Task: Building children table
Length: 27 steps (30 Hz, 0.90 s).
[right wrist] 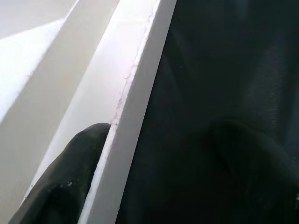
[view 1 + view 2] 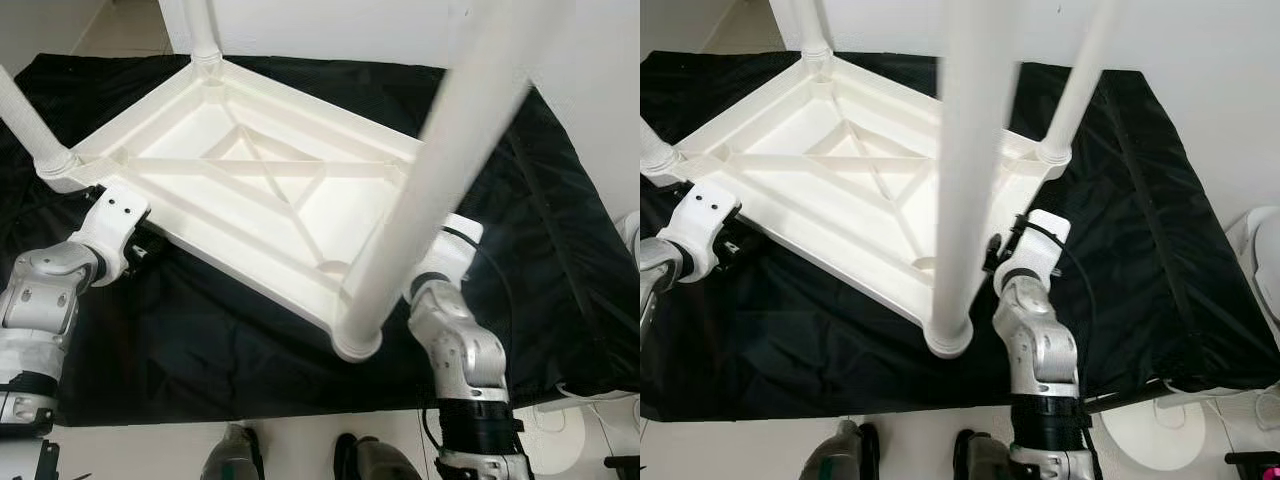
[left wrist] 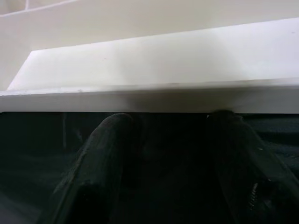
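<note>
The white children's table [image 2: 250,170] lies upside down on a black cloth [image 2: 230,350], its white legs [image 2: 420,190] standing up from the corners. My left gripper [image 3: 170,119] is at the table's left rim, both black fingers [image 3: 103,154] spread apart just under the rim's edge, over the cloth. My right gripper [image 1: 163,128] is at the right rim near the closest leg. It straddles the rim, with one finger [image 1: 70,177] on the inner side and the other on the cloth side. In the eye views its wrist [image 2: 1035,245] sits beside the rim.
A white wall [image 2: 1200,60] rises behind and to the right of the cloth. A round white base [image 2: 1155,430] and cables lie on the floor at the right. My feet [image 2: 235,460] stand at the cloth's near edge.
</note>
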{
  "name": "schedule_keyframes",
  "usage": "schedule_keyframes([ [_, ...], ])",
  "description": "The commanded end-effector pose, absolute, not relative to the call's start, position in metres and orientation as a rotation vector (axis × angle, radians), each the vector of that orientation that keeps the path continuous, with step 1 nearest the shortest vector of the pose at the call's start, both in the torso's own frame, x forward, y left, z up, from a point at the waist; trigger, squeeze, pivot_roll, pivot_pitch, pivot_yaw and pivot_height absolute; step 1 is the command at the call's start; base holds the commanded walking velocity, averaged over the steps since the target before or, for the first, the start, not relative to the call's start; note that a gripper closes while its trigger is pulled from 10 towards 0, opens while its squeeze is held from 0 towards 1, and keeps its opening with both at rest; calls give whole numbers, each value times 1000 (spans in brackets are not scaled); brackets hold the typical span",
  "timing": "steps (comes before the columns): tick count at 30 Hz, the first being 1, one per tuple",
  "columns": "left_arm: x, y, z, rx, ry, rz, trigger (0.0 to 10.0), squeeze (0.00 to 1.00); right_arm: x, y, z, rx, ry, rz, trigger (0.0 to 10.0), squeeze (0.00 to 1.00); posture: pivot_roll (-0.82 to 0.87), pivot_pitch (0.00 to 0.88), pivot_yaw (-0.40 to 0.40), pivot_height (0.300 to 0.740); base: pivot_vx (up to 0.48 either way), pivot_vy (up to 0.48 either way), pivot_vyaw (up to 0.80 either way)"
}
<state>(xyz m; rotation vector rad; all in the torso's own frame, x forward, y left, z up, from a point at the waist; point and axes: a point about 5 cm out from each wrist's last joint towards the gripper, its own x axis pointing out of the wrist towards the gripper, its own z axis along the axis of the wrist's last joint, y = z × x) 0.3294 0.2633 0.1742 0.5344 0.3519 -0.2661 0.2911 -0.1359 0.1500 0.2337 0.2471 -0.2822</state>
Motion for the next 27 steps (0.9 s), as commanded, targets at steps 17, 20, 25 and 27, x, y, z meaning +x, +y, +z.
schedule_keyframes([
  [17,339,272,178,582,326,-145,10000,0,248,-113,143,68,241,274,10000,0,-97,160,15,740,0,0,0],
  [20,339,272,178,585,324,-145,10000,0,246,-111,143,76,248,309,10000,0,-95,160,14,740,0,0,0],
  [25,340,273,180,592,313,-143,10000,0,241,-111,153,82,160,402,10000,0,-92,162,16,740,0,0,0],
  [27,340,272,180,596,309,-150,10000,0,242,-118,159,59,89,386,10000,0,-92,164,17,740,0,0,0],
])
